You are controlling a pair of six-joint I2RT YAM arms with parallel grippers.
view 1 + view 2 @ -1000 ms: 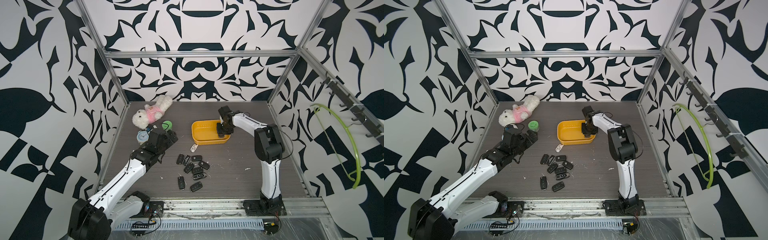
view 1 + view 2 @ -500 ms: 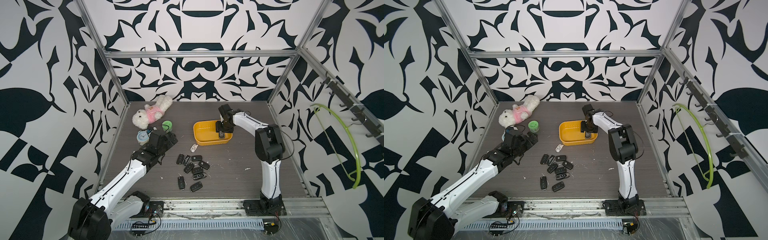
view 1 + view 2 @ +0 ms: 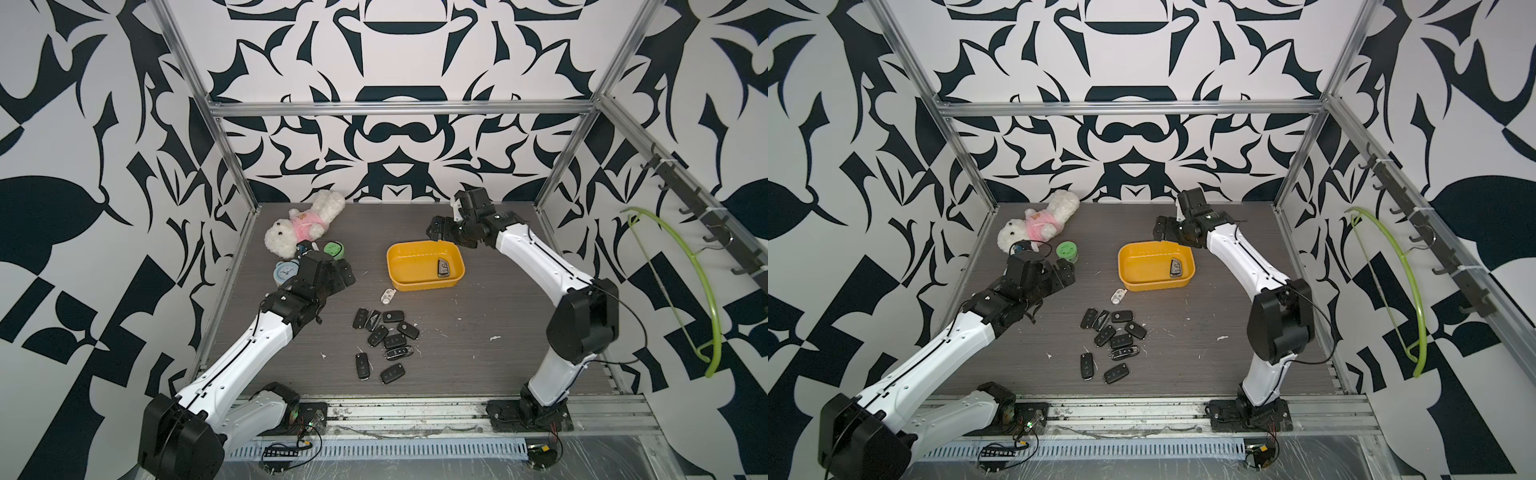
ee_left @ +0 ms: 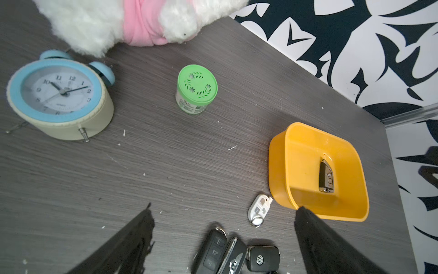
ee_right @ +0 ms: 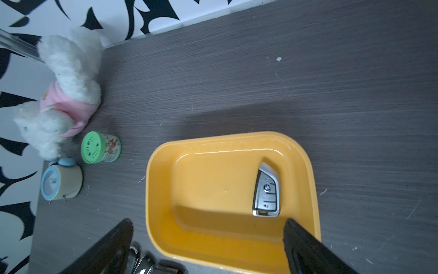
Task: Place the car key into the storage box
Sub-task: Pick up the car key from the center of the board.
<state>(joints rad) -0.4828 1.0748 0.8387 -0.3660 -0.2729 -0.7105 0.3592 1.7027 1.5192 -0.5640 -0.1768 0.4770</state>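
Yellow box (image 5: 148,189) has the key (image 5: 266,189) inside, so the job looks done. Right gripper (image 5: 208,223) hangs above, jaws wide apart, empty. Left gripper (image 4: 224,210) sits near spare keys (image 3: 377,336), jaws apart too.

Storage box (image 3: 419,286): shallow yellow-orange plastic tub, rect. w/ rounded corners, upright on table (image 3: 457,374), approx. mid-table twd the back. Car key (image 5: 266,189): black fob w/ silver trim & buttons, lies flat, buttons up, on box floor near its right-hand short wall in both top views.
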